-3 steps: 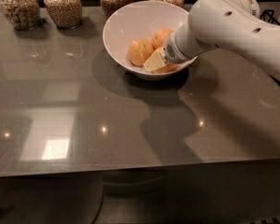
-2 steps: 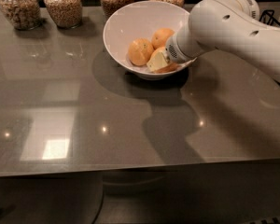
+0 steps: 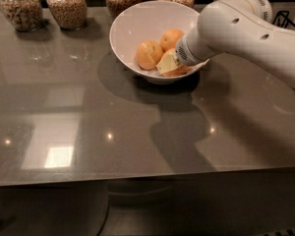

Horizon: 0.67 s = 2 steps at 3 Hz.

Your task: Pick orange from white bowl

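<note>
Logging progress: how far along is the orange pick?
Done: the reach; the gripper is inside the white bowl, against an orange. In hand: securing that orange; whether it is gripped is unclear. Left: lifting it out; it lies low in the bowl.

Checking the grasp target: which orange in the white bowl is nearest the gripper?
The front-right orange, partly hidden under the gripper inside the white bowl; the left orange and rear orange are not covered.

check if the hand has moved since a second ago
No. Against the rim of the white bowl, the hand stays where it was, low on the bowl's right side among the oranges.
</note>
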### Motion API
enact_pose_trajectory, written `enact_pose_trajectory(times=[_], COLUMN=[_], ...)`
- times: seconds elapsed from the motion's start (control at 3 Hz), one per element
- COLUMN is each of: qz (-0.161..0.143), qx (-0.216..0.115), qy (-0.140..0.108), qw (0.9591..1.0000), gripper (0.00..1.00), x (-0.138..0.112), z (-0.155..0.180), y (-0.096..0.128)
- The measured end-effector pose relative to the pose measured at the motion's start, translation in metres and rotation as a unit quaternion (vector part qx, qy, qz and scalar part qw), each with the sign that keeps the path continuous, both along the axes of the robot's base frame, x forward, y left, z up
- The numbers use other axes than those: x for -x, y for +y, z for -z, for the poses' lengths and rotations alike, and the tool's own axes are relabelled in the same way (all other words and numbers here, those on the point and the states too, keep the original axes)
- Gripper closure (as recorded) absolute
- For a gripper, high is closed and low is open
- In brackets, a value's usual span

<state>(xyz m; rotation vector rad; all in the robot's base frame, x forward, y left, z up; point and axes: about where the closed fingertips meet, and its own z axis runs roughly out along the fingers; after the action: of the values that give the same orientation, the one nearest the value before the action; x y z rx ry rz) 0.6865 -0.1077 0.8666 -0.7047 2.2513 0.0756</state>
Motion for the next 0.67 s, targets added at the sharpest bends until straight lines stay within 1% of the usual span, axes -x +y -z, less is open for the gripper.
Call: enact_pose_trajectory(times=[0.33, 0.67], qz=[-0.010, -0.030], qx=[-0.002, -0.016], qy=[0.003, -0.025], qw=[0.9999, 0.9991], gripper=[0.95, 1.00], x=[0.010, 0.020], z=[-0.001, -0.026], y=[0.004, 0.012])
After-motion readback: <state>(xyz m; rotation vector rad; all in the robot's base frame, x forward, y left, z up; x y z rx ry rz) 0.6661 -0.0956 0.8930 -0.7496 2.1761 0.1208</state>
